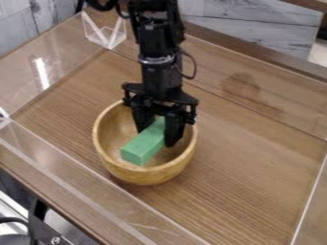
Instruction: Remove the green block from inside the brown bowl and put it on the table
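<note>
The brown bowl (121,163) sits on the table (243,163) near its front middle. The green block (141,145) is tilted inside the bowl, its upper end between the black fingers of my gripper (160,127), which is shut on it. The lower end of the block hangs just above the bowl's pale inside. The arm comes down from the top of the view, and the gripper points steeply down into the bowl.
Low clear acrylic walls (38,77) border the table on the left, front and right. A clear folded piece (105,36) stands at the back, left of the arm. A grey wall (255,24) lies beyond the far edge.
</note>
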